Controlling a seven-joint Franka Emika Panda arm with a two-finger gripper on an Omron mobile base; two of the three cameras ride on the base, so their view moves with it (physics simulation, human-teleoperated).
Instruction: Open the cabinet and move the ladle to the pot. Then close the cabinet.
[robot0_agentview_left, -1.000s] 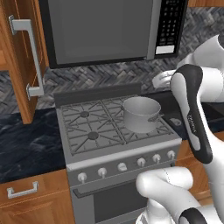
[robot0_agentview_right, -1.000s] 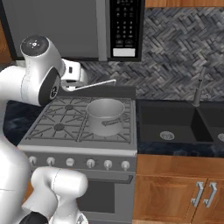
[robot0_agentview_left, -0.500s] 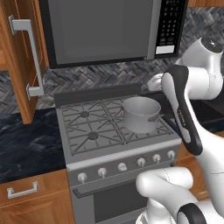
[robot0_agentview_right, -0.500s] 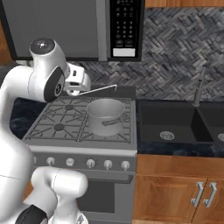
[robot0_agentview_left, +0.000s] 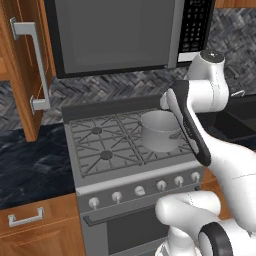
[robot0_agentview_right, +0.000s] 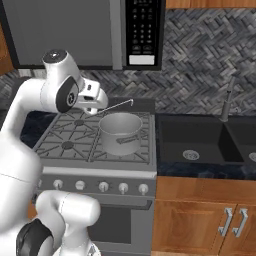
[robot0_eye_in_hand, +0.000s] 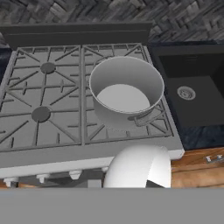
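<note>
No readable text, label, brand or number appears anywhere. The microwave's control panel (robot0_agentview_right: 142, 32), at about 12 o'clock in the right base view, carries rows of small pale marks and a light strip, all too blurred to read. The stove knobs (robot0_agentview_left: 139, 190) bear no legible markings.
</note>
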